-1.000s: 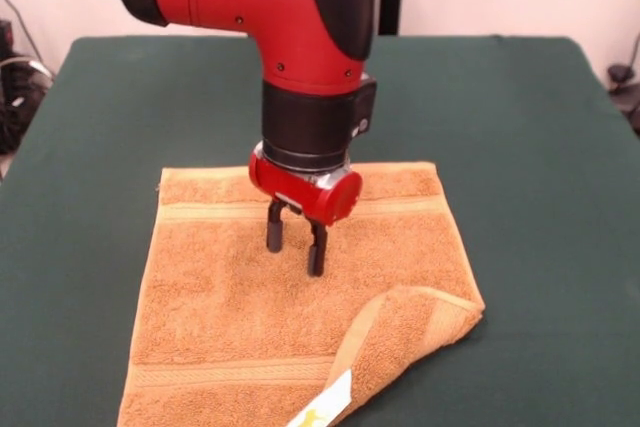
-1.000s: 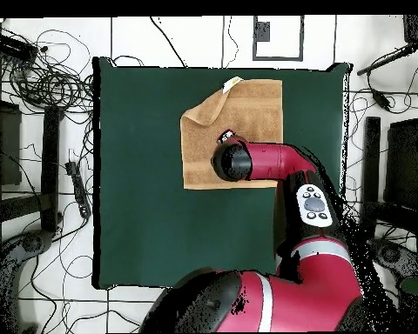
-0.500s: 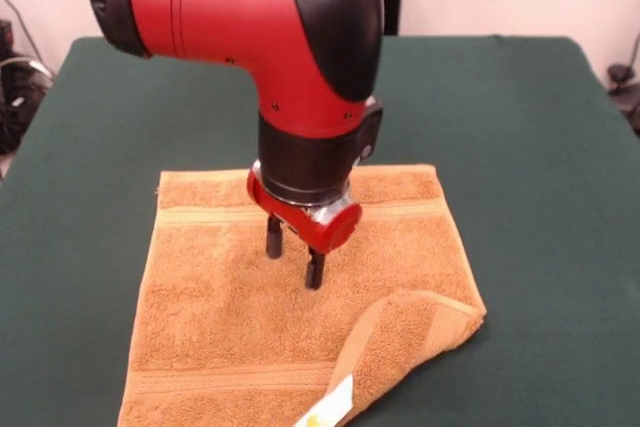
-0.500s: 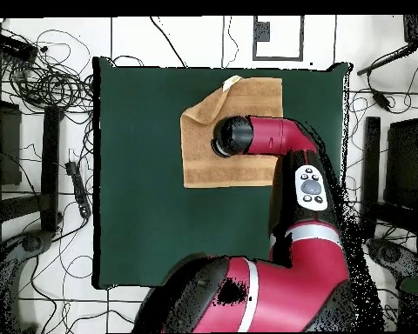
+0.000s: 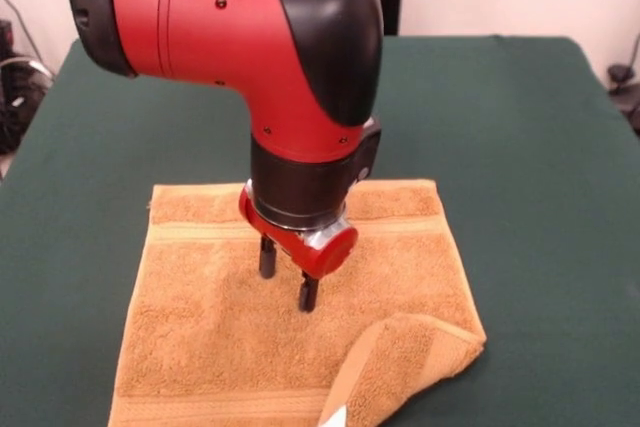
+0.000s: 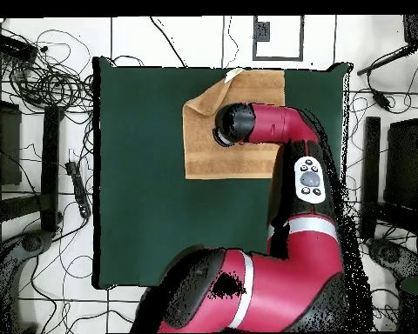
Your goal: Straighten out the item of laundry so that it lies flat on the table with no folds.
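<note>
My claw (image 5: 283,280) points straight down over the middle of the towel (image 5: 200,327), its two fingers (image 5: 267,259) spread apart with nothing between them, tips at or just above the terry; I cannot tell whether they touch. The towel lies on the green table (image 5: 520,127), mostly flat, a woven band running across its far end. One near corner (image 5: 410,352) is folded back over the cloth, and a small white tag (image 5: 333,416) peeks out at its edge. From overhead, my arm (image 6: 278,122) covers part of the towel (image 6: 204,148).
</note>
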### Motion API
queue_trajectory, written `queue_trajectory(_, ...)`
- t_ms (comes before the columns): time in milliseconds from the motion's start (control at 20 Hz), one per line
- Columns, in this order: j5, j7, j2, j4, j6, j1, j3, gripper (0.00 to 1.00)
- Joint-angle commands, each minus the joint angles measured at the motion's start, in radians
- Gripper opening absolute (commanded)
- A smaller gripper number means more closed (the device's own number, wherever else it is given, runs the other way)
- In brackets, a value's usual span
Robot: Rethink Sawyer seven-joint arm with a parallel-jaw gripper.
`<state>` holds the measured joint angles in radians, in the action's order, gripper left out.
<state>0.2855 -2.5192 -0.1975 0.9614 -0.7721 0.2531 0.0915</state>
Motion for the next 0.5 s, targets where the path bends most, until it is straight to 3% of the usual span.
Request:
queue_trajectory(50, -0.012, 0.004, 0.081, -0.053, 0.127, -0.033, 0.098, 1.0)
queue_trajectory(350, -0.018, -0.035, 0.073, -0.016, 0.157, -0.034, 0.086, 1.0)
queue_trajectory(500, -0.017, -0.053, 0.037, 0.065, 0.21, -0.019, 0.081, 1.0)
